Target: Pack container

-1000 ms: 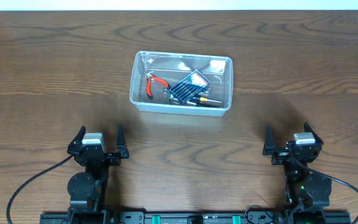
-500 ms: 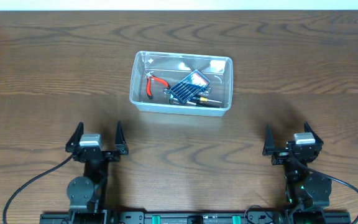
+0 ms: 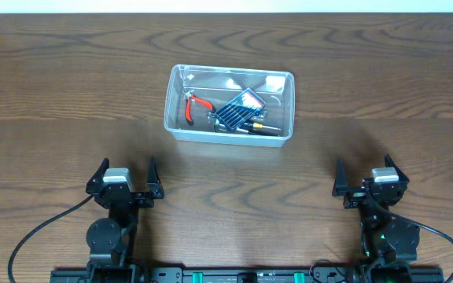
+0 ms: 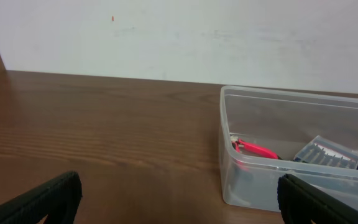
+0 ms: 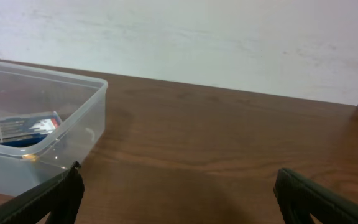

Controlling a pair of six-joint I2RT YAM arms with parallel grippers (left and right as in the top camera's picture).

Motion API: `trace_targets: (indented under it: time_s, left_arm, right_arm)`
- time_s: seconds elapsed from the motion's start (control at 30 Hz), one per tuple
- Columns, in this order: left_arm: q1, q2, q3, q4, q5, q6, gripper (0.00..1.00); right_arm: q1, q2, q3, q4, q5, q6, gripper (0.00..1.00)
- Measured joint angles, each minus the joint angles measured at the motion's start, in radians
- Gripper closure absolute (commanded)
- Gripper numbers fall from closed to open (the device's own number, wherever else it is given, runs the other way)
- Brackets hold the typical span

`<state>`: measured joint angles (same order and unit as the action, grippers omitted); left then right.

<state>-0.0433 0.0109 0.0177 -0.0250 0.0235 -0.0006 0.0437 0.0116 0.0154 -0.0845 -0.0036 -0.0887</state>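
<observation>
The clear plastic container [image 3: 174,119] stands at the table's middle back. Inside lie red-handled pliers [image 3: 195,106], a dark flat case of bits [image 3: 240,108] and a screwdriver [image 3: 259,127]. The container also shows in the left wrist view [image 4: 229,149] with the pliers [image 4: 253,149], and in the right wrist view [image 5: 86,124]. My left gripper [image 3: 125,170] is open and empty near the front left. My right gripper [image 3: 363,170] is open and empty near the front right. Both sit well in front of the container.
The wooden table [image 3: 384,86] stretches around the container. A pale wall [image 4: 179,37] rises behind the table's back edge. The arm bases and cables sit at the front edge.
The left gripper shifted slightly and came back to where it was a second ago. The right arm and the container's contents have not moved.
</observation>
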Motion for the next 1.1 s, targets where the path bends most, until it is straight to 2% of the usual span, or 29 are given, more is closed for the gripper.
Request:
trace_targets:
  time_s: [1.1]
  left_arm:
    - [0.0,0.0,0.001,-0.001,0.052,0.005,0.02]
  right_arm:
    - [0.0,0.0,0.0,0.0,0.0,0.0,0.01]
